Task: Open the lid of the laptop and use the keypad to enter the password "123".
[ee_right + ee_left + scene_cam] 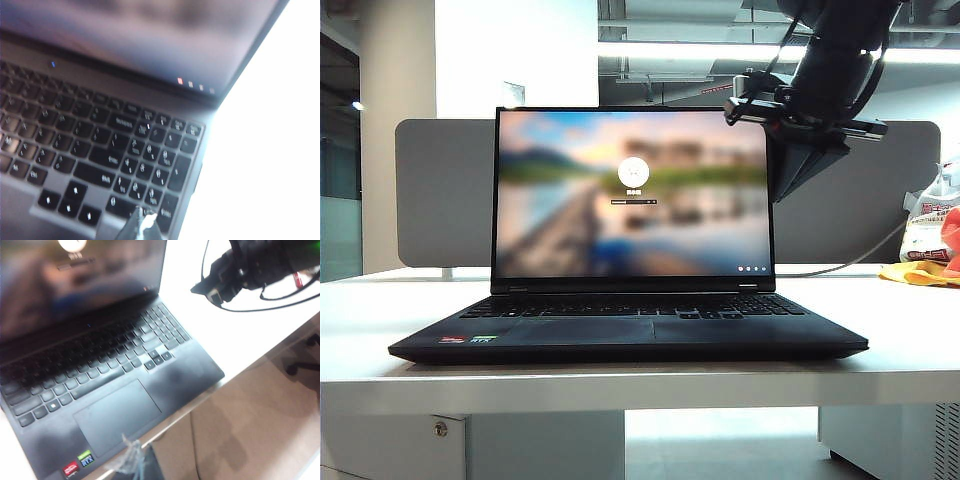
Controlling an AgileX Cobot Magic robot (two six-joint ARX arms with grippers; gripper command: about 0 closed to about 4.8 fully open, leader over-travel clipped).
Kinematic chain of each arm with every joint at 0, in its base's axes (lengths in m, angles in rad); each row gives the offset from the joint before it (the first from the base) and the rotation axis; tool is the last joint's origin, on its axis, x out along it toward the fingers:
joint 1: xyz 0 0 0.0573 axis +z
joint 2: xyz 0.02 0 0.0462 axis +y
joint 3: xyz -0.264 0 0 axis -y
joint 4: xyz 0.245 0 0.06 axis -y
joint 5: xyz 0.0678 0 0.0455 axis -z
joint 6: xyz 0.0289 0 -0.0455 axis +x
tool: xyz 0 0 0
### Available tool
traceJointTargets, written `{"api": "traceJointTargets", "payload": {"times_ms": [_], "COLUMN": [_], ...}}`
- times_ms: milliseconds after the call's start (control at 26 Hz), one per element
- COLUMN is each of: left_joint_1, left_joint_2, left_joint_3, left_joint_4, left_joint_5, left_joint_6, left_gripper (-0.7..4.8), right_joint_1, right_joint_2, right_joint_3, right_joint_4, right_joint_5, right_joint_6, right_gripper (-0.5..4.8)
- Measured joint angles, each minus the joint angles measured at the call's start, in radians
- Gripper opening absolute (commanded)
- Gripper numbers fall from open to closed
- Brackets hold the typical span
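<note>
1. The white flat-topped table (910,340) carries the large black wide laptop (630,335) close to its front edge, centred in the exterior view.
2. Nearest the front edge lie the small red and green palm-rest stickers (466,340) at the laptop's left corner, with the big smooth dark trackpad (117,412) just beside them toward the middle.
3. The left tool (131,460) shows in the left wrist view as a pale, blurred tip above the laptop's front edge, near the trackpad and stickers; its fingers are pressed together and hold nothing.
4. Behind the trackpad runs the black keyboard, whose right-hand end is the narrow keypad of small black number keys (150,170).
5. The right tool (141,224) hangs over the front rows of the keypad in the right wrist view; its two tips look drawn close together into one point, with nothing between them, though blur hides whether it touches a key.
6. The thin black-bezelled lid (632,195) stands open and nearly upright, its lit screen showing a blurred landscape with a round user icon and an entry field.
7. The black right arm (830,90) comes down from above, just past the lid's upper right corner.
8. Behind the laptop stands a grey fabric divider panel (445,190).
9. Far right on the table lie a white printed bag (925,225) and a yellow cloth (920,272).
</note>
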Motion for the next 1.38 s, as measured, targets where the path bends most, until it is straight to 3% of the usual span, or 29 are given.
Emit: {"api": "traceJointTargets", "payload": {"times_ms": [269, 462, 769, 923, 1385], "left_joint_1": [0.001, 0.001, 0.0, 0.001, 0.0], "left_joint_2": [-0.103, -0.263, -0.499, -0.579, -0.664], "left_joint_3": [-0.015, -0.158, -0.443, -0.526, -0.575], "left_joint_4": [0.007, 0.047, 0.068, 0.063, 0.059], "left_joint_5": [-0.185, -0.312, -0.329, -0.343, -0.341], "left_joint_6": [0.023, 0.036, -0.048, -0.08, -0.089], "left_gripper": [-0.06, -0.06, -0.06, -0.06, -0.05], "right_joint_1": [0.024, 0.047, 0.043, 0.044, 0.043], "right_joint_2": [-0.083, -0.357, -0.808, -0.938, -1.072], "right_joint_3": [-0.043, -0.315, -0.732, -0.841, -0.929], "right_joint_4": [-0.005, 0.152, 0.167, 0.172, 0.147], "right_joint_5": [-0.008, -0.017, -0.007, 0.008, 0.015], "right_joint_6": [0.0, 0.003, 0.082, 0.098, 0.1], "right_gripper": [-0.09, -0.09, -0.09, -0.09, -0.09]}}
